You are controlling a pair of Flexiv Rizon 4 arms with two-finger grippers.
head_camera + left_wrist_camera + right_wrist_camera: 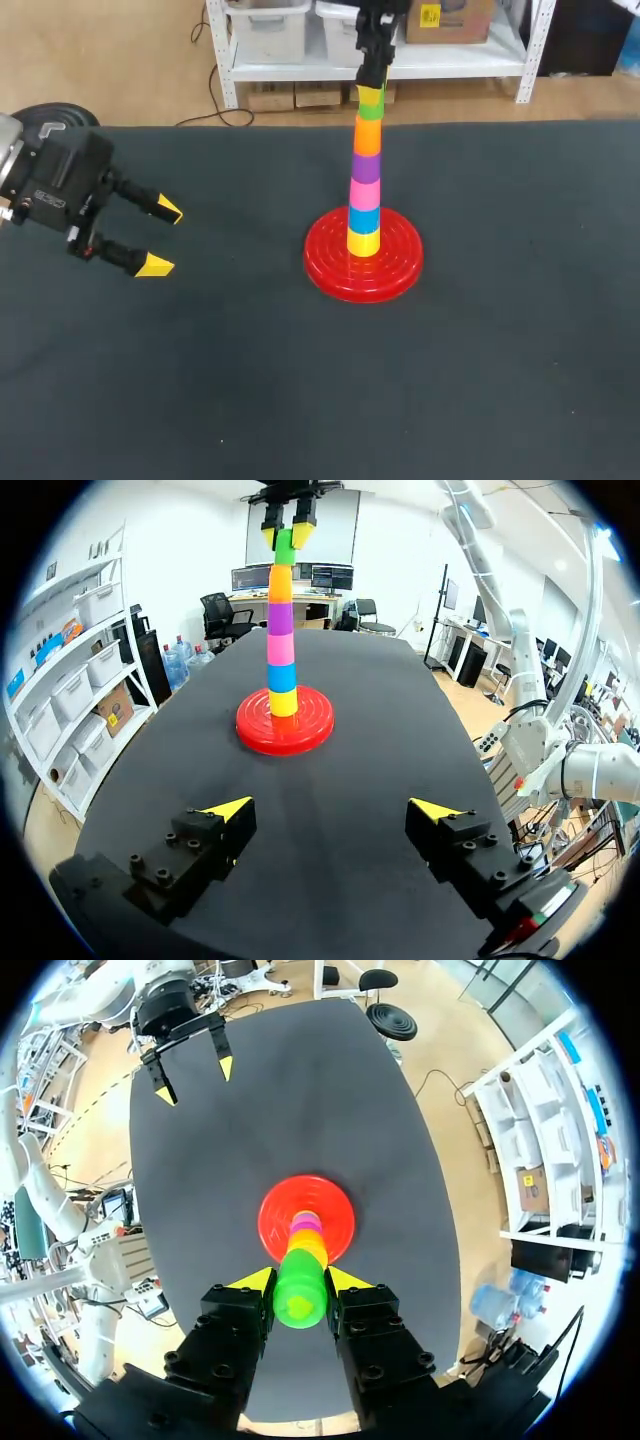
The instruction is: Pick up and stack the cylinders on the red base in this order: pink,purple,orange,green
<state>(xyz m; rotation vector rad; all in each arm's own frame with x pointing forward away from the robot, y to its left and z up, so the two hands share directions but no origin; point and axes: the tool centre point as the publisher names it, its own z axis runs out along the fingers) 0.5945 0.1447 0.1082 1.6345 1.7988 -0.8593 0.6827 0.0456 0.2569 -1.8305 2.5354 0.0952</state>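
Note:
A red base (325,268) stands mid-table and carries a tall stack: yellow, blue, pink (365,192), purple (366,165), orange (368,137), and the green cylinder (371,108) on top. My right gripper (372,92) comes down from above and is shut on the green cylinder (300,1298), a yellow tip on either side. It sits in line with the stack (282,630); whether it rests on the orange one I cannot tell. My left gripper (160,238) is open and empty, well left of the base (258,730).
Dark table cloth surrounds the base on all sides. No loose cylinders lie on the table. In the right wrist view my left gripper (190,1078) is seen far beyond the base (335,1215).

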